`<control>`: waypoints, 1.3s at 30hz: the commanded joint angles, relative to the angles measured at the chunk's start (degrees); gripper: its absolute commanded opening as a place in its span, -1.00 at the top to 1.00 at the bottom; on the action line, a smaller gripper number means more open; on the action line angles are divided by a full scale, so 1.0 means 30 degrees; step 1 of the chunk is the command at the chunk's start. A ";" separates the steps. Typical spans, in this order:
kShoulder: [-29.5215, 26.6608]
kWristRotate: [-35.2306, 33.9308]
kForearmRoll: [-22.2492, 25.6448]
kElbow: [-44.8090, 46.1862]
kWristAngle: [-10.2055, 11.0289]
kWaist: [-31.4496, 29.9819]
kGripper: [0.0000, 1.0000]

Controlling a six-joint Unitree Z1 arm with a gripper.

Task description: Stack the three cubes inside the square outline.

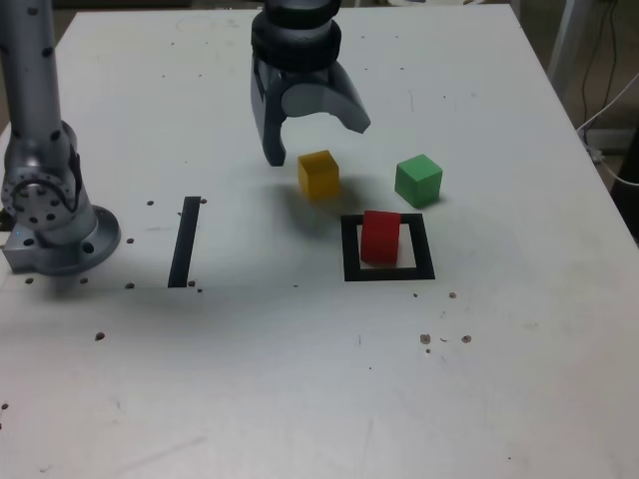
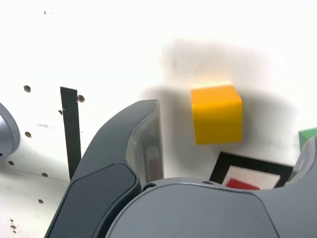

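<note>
The red cube (image 1: pixel 380 237) stands inside the square outline (image 1: pixel 389 272), near its middle. Just behind the outline, on the exterior view's left, sits the yellow cube (image 1: pixel 319 174). The green cube (image 1: pixel 418 180) sits behind it on the exterior view's right. My gripper (image 1: pixel 318 142) hangs open and empty above the table, right behind the yellow cube. In the wrist view the yellow cube (image 2: pixel 217 114) lies between my spread fingers (image 2: pixel 143 144). A corner of the outline (image 2: pixel 247 161), a sliver of the red cube (image 2: pixel 242 184) and an edge of the green cube (image 2: pixel 308 138) also show.
A straight black strip (image 1: pixel 185 241) lies on the white table to the exterior view's left of the outline. The arm's grey base (image 1: pixel 50 210) stands at the far left edge. Small holes and specks dot the tabletop. Cables hang past the table's right edge.
</note>
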 commanded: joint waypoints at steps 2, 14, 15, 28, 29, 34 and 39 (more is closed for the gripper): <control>0.0697 0.0130 -0.0171 0.0059 -0.0027 0.0212 -0.94; 0.2322 0.0193 -0.1695 0.0296 0.0188 0.0281 -0.60; 0.2382 0.0184 -0.1705 0.0305 0.0171 0.0290 -0.54; 0.2896 0.0137 -0.3083 0.0502 -0.0455 0.0212 0.22; 0.2949 0.0133 -0.3120 0.0489 -0.0490 0.0196 0.24; 0.2993 0.0051 -0.3089 0.0510 -0.0469 0.0181 0.53; 0.2811 -0.0008 -0.2798 0.0456 -0.0453 0.0089 0.74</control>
